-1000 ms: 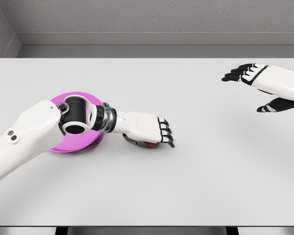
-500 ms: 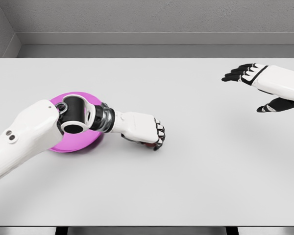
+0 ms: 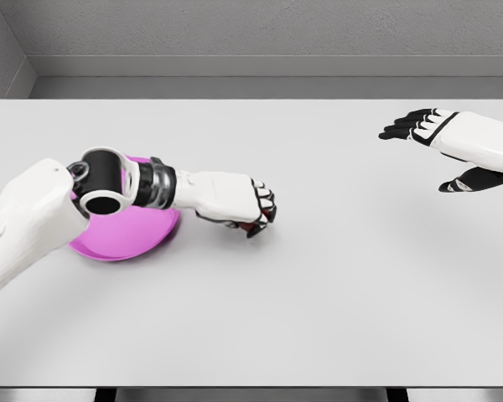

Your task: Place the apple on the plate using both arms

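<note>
The left hand point(image 3: 239, 208) is curled closed, and it seems to hold the apple point(image 3: 267, 217), of which only a dark red edge shows under the fingers. The pink plate point(image 3: 130, 237) lies just to its left on the worktop point(image 3: 318, 293). The right hand point(image 3: 453, 146), farther back, hovers with fingers spread and empty

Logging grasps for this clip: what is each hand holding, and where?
Left hand is curled over the apple, mostly hiding it. Right hand holds nothing.
</note>
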Robot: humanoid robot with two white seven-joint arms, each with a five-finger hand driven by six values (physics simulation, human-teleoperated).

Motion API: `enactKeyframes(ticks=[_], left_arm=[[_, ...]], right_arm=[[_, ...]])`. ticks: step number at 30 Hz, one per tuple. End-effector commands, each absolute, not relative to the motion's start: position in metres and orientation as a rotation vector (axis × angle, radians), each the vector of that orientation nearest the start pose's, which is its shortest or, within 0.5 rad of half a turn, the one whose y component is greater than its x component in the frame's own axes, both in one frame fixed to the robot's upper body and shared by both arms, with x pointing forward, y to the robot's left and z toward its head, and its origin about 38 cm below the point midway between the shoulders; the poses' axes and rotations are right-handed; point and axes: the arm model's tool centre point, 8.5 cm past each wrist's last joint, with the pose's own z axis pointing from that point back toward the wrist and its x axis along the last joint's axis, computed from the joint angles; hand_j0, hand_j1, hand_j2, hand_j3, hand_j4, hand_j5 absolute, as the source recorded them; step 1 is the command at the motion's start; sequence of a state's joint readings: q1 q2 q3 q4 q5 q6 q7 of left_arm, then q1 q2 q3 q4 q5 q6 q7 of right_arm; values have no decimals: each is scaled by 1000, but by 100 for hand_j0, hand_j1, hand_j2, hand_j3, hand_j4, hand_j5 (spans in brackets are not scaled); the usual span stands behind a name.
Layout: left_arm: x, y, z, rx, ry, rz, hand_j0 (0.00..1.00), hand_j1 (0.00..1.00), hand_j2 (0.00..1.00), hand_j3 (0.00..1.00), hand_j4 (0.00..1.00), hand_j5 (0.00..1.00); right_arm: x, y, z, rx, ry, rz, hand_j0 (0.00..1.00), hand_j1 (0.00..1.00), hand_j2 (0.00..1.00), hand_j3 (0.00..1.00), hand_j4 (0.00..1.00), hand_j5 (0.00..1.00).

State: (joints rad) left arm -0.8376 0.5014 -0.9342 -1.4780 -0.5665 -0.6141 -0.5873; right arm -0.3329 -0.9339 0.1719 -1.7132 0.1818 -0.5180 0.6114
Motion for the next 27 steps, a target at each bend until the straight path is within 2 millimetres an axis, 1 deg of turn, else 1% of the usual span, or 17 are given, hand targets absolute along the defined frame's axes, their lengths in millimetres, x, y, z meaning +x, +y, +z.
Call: enactKeyframes(ticks=[1,3,5,7,9,10,11,12,13,15,17,20,23,25,26,27], left_arm=[[432,133,205,-301,1708,2868,31,31,31,31,31,31],[437,152,227,-400,1748,2842,31,31,31,31,31,31],[442,162,242,-446,1812,2816,31,31,31,31,31,31],[444,181,248,-502,1805,2836,32,32,32,32,32,32],[448,204,259,-573,1817,2853,32,32,32,32,32,32],[448,222,264,-606,1824,2874,32,32,32,32,32,32],[447,233,260,-608,1820,2904,32,32,32,32,32,32],[446,237,256,-606,1816,2922,32,32,32,32,32,32],[444,251,251,-620,1801,2961,32,32,32,32,32,32],[440,269,243,-638,1806,3007,32,32,32,32,32,32],[436,283,237,-647,1798,3044,32,32,32,32,32,32],[434,289,224,-626,1784,3090,33,33,33,33,33,33],[440,307,211,-636,1798,3168,33,33,33,33,33,33],[440,310,205,-626,1797,3187,33,33,33,33,33,33],[440,310,205,-628,1795,3188,35,35,35,35,35,35],[439,310,203,-619,1792,3193,48,48,48,48,48,48]], right_arm=[[379,-349,282,-453,-1568,1874,100,100,100,100,100,100],[379,-349,282,-454,-1566,1875,100,100,100,100,100,100],[379,-349,282,-453,-1568,1874,100,100,100,100,100,100],[379,-349,281,-453,-1567,1873,100,100,100,100,100,100],[379,-350,282,-454,-1565,1873,100,100,100,100,100,100],[379,-349,282,-454,-1566,1875,100,100,100,100,100,100],[379,-349,282,-454,-1566,1875,100,100,100,100,100,100],[379,-349,282,-454,-1566,1875,100,100,100,100,100,100],[379,-349,282,-454,-1566,1875,100,100,100,100,100,100],[379,-349,282,-454,-1566,1875,100,100,100,100,100,100],[379,-350,282,-454,-1565,1873,100,100,100,100,100,100],[379,-350,282,-454,-1565,1873,100,100,100,100,100,100],[379,-351,281,-455,-1563,1871,100,100,100,100,100,100],[379,-351,281,-455,-1563,1871,100,100,100,100,100,100],[379,-351,281,-455,-1563,1871,100,100,100,100,100,100],[379,-351,281,-455,-1563,1871,100,100,100,100,100,100]])
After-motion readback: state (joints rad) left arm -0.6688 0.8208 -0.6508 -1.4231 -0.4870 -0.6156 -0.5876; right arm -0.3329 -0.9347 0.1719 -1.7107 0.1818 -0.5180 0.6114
